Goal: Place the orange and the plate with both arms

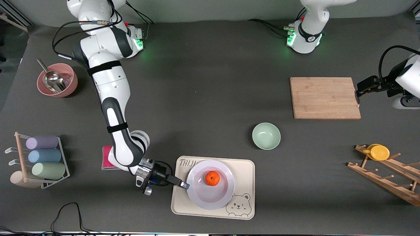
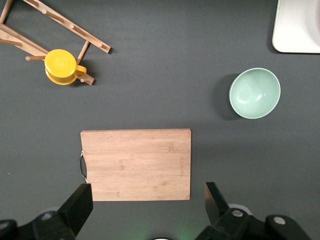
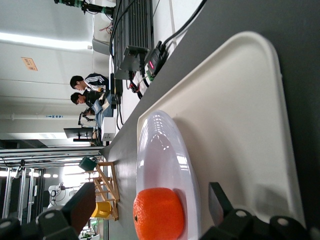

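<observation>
Right gripper [image 1: 185,186] spread at plate [image 1: 200,196] rim; orange [image 1: 212,178] on plate, plate on tray [image 1: 244,167]. Left gripper [image 1: 357,93] spread, waiting by board [image 1: 325,97]. Could snag rim on retreat, rolling orange off.

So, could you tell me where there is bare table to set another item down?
The widest bare stretch lies between the pink bowl and the cutting board, farther from the front camera than the green bowl. Another lies between the tray and the wooden rack. It is crowded at the tray, where the plate holds the orange beside the right gripper.
</observation>
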`<action>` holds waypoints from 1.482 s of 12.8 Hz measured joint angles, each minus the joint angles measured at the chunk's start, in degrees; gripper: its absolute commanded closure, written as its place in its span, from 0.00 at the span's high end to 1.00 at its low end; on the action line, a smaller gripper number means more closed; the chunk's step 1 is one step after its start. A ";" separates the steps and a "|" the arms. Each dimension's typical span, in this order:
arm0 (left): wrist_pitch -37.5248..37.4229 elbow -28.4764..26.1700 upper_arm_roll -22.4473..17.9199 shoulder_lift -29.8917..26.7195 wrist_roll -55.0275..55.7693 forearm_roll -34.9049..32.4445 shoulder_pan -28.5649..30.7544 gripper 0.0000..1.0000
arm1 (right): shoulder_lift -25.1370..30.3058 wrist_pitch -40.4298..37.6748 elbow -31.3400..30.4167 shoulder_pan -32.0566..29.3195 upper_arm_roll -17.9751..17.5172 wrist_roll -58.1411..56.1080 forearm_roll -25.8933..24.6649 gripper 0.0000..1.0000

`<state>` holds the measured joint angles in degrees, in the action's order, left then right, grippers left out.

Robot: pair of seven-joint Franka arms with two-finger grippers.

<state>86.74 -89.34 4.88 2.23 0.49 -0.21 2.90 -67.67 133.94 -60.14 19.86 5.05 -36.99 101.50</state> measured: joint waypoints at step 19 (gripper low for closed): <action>-0.04 -0.03 -0.01 0.02 -0.03 0.79 -0.05 1.00 | 43.29 -10.20 -43.22 -5.46 6.46 14.56 -60.41 1.00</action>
<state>86.70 -89.36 4.87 2.26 0.46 0.58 2.84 -24.37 123.75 -103.36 14.40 11.52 -22.43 41.09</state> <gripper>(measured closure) 0.000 0.000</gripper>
